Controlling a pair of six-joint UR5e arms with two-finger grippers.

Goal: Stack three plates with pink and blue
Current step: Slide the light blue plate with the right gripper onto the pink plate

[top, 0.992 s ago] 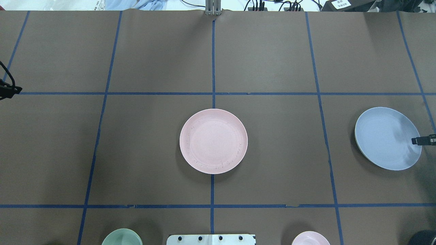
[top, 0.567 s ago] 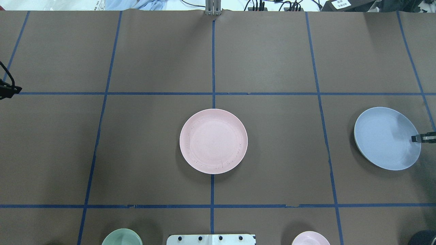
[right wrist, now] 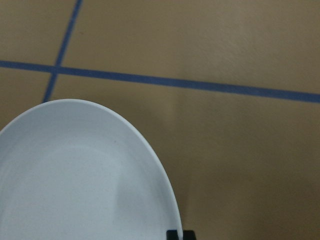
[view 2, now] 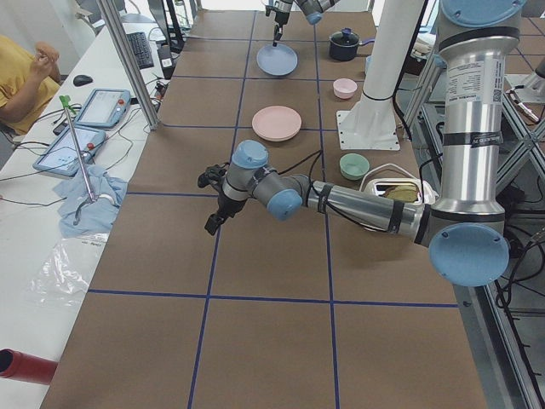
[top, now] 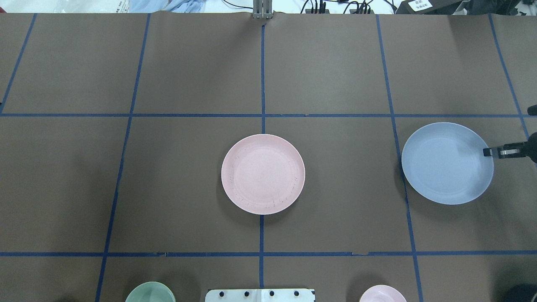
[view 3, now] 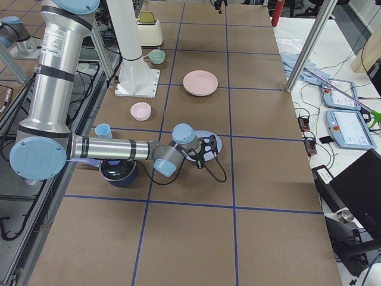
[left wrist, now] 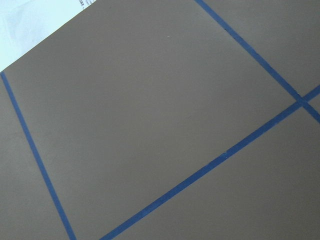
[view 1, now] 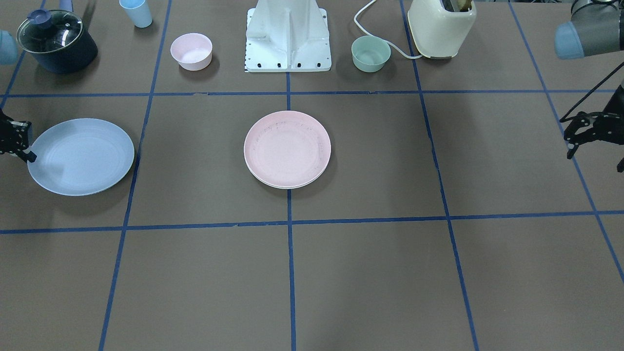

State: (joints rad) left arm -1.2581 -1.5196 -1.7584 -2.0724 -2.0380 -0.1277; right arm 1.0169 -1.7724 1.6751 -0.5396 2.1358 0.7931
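Two pink plates (view 1: 287,148) lie stacked at the table's centre; they also show in the overhead view (top: 263,174). My right gripper (top: 488,152) is shut on the right rim of a blue plate (top: 447,162) and holds it a little above the table, to the right of the pink stack. In the front-facing view the blue plate (view 1: 80,156) is on the left with the right gripper (view 1: 22,146) at its edge. The right wrist view shows the blue plate (right wrist: 85,175) close up. My left gripper (view 1: 592,146) is open and empty, far from the plates.
Near the robot base (view 1: 288,36) stand a pink bowl (view 1: 191,51), a green bowl (view 1: 371,53), a toaster (view 1: 441,27), a lidded pot (view 1: 56,41) and a blue cup (view 1: 136,12). Blue tape lines grid the brown table.
My right gripper has carried the blue plate left, toward the pink stack, and raised it. The left gripper has drawn back out of the overhead view's left edge.
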